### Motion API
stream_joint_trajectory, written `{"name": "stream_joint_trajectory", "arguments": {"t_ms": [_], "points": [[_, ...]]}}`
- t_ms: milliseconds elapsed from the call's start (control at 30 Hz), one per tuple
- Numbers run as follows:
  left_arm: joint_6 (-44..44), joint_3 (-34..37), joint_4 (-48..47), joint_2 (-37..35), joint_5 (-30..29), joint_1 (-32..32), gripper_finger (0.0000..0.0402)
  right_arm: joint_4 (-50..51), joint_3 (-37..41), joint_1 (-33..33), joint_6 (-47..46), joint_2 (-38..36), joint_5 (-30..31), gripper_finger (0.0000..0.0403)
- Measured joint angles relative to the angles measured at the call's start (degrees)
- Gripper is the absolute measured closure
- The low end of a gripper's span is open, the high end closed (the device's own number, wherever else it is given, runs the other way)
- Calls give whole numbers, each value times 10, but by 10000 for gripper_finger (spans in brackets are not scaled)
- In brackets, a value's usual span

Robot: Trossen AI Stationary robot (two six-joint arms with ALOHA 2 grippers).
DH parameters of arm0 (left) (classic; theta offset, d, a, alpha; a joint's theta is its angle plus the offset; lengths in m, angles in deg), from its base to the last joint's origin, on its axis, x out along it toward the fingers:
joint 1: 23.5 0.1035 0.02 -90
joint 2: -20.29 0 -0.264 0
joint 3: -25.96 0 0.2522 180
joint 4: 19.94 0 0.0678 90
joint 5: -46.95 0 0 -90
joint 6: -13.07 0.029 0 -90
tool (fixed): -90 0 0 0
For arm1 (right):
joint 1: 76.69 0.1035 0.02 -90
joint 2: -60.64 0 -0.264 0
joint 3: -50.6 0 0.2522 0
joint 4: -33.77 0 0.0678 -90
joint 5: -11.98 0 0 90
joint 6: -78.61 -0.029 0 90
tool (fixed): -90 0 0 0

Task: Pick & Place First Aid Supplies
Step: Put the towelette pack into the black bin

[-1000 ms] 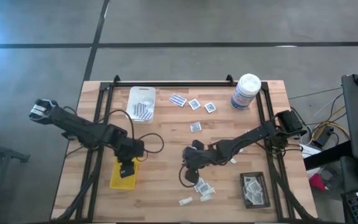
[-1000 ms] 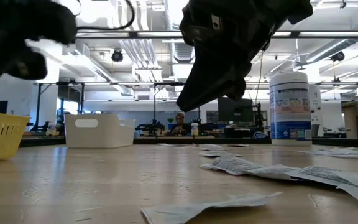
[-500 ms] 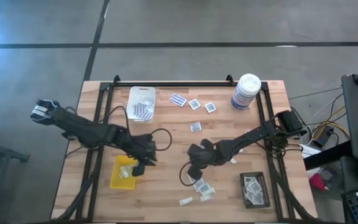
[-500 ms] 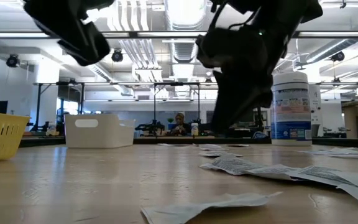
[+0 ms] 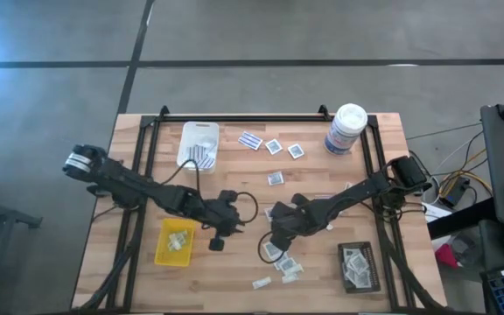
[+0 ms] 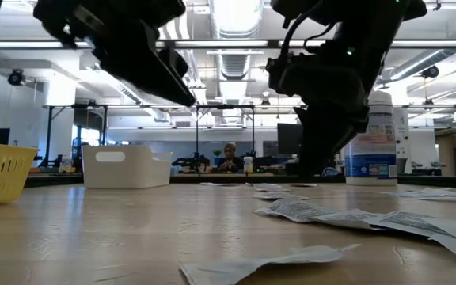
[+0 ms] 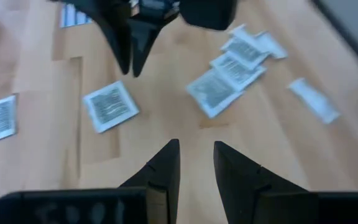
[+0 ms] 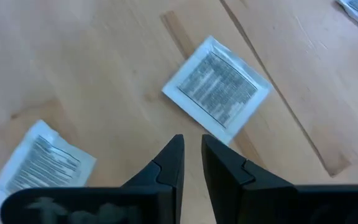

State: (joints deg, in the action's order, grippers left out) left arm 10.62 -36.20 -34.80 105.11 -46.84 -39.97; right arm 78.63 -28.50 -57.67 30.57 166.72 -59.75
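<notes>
The first aid supplies are small flat packets scattered on the wooden table (image 5: pixel 234 271). A cluster (image 5: pixel 280 258) lies near the front edge and others (image 5: pixel 274 146) lie toward the far edge. My right gripper (image 8: pixel 192 146) points steeply down over a white packet with a grey printed centre (image 8: pixel 217 87). Its fingers are a narrow gap apart with nothing between them. My left gripper (image 7: pixel 196 149) hangs open and empty over bare wood just left of the right gripper (image 7: pixel 129 50). It faces that gripper and the packets (image 7: pixel 216 90). A pale packet (image 5: pixel 177 240) lies in the yellow tray (image 5: pixel 166 255).
A white tray (image 5: pixel 199 131) holding striped strips stands at the far left. A black tray (image 5: pixel 359 282) with packets sits at the near right. A tall white canister (image 5: pixel 346 129) stands at the far right. Black frame rails (image 5: pixel 138 175) run along both table sides.
My left gripper has left the yellow tray and swung toward the table's right, rolling and tipping as it went. It now hangs close to the right gripper. My right gripper has tipped more steeply down over a lone packet.
</notes>
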Motion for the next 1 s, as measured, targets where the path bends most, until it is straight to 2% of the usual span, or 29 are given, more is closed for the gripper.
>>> {"name": "stream_joint_trajectory", "arguments": {"t_ms": [267,433,633,867,1000], "points": [[9,0,26,35,-82,3,310,60,0,1,0,0,35,351],[8,0,22,53,-128,7,310,67,0,1,2,-1,82,351],[-37,0,-49,41,-134,9,310,32,6,-16,8,7,96,351],[-82,0,-146,-6,-129,7,310,-38,25,-29,28,17,63,351],[-85,0,-171,-22,-123,7,310,-59,28,-34,21,20,55,351]]}}
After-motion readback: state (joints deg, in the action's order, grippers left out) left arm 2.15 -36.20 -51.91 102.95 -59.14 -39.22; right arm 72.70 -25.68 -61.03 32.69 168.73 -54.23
